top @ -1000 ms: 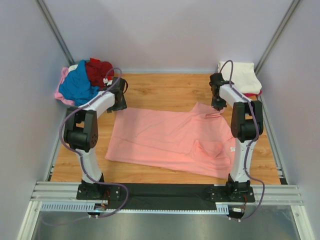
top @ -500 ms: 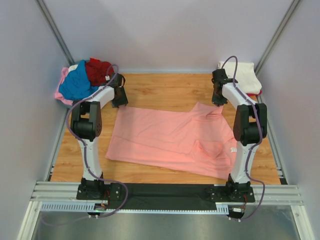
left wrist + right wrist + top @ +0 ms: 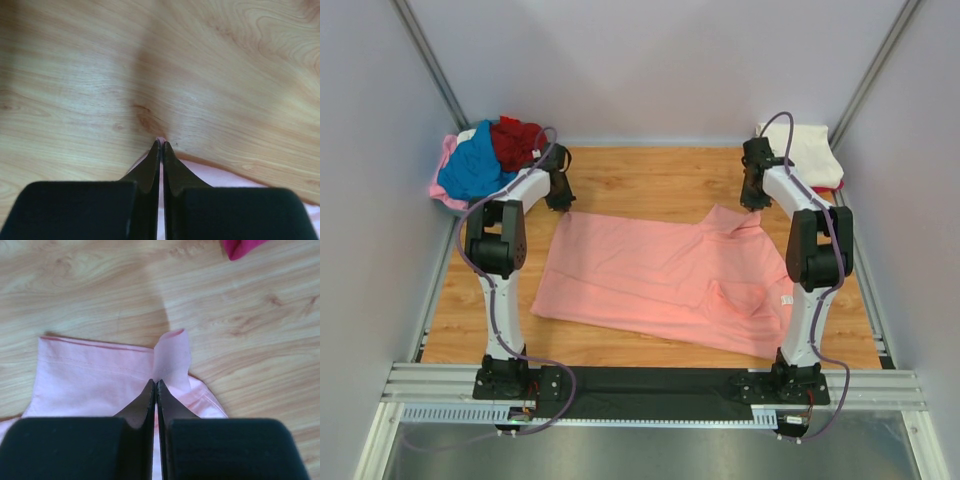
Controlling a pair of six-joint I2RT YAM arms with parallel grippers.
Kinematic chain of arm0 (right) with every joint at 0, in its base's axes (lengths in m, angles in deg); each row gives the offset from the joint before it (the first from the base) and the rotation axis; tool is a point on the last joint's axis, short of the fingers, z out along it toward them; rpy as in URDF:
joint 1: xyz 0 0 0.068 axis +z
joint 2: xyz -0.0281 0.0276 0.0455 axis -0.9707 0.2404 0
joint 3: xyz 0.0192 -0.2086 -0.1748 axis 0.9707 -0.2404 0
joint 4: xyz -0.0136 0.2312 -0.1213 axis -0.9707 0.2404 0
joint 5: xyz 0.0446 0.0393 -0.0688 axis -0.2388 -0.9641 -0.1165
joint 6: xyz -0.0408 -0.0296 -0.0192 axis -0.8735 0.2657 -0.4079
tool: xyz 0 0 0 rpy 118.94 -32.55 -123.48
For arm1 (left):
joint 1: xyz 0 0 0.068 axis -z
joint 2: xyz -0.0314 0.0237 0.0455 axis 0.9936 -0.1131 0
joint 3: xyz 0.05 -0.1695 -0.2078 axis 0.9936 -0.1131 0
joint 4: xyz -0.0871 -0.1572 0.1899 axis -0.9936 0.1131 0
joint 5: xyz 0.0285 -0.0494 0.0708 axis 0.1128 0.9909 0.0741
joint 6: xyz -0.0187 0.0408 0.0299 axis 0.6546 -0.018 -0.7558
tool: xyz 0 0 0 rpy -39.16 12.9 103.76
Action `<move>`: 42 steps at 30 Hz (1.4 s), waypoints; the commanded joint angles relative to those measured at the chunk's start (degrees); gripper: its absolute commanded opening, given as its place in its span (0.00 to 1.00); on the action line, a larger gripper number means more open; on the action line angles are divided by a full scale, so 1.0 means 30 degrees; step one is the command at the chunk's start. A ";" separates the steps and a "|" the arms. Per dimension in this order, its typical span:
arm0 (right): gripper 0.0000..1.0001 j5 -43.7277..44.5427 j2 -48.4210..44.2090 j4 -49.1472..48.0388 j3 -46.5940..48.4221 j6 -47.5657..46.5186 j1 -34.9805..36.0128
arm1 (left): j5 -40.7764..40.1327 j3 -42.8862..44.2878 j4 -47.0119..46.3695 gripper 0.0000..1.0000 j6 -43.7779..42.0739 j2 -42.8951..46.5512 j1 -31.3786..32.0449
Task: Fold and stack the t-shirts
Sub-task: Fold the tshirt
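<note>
A salmon-pink t-shirt (image 3: 660,280) lies spread across the middle of the wooden table. My left gripper (image 3: 560,200) is at its far left corner, jaws shut, with a sliver of the pink cloth (image 3: 220,177) pinched at the tips (image 3: 161,142). My right gripper (image 3: 752,203) is at the far right corner, shut on a raised flap of the same shirt (image 3: 172,352). Other t-shirts sit in a loose heap at the back left: blue (image 3: 472,172), dark red (image 3: 515,140) and pale pink (image 3: 445,160). A folded cream one (image 3: 810,152) lies at the back right.
A magenta cloth edge (image 3: 242,247) shows under the cream shirt near the right wall. Grey walls close in the table on three sides. A bare strip of wood (image 3: 650,180) runs between the pink shirt and the back wall. The arm bases stand on the black rail (image 3: 650,385).
My left gripper has slid a little toward the back wall and closed on the pink shirt's far left corner. The right gripper has drawn its corner slightly toward the back.
</note>
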 commanded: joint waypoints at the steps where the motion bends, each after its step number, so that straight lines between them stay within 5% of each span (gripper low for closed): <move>1: 0.00 -0.1205 -0.1218 -0.2140 -0.0868 -0.0384 0.0212 | 0.0491 0.0657 0.0486 0.00 -0.0244 -0.0356 -0.0085; 12: 0.01 -0.1678 -0.0697 -0.2292 0.3928 -0.1235 0.0154 | 0.0081 0.2297 0.1570 0.00 -0.0537 0.0463 -0.0085; 20: 0.01 -0.3226 -0.2774 -0.5482 0.1878 -0.1497 0.0095 | -0.0710 0.0278 0.0783 0.00 -0.0070 0.2864 -0.0144; 24: 0.01 -0.2937 -0.3126 -0.3993 0.2172 -0.1645 0.0154 | -0.0680 -0.0046 0.1043 0.00 -0.0128 0.3334 -0.0144; 42: 0.00 -0.1270 -1.1328 -0.2675 -0.9163 0.2658 0.1238 | -0.0358 -0.5757 -0.1973 0.00 -0.0948 0.6848 -0.0144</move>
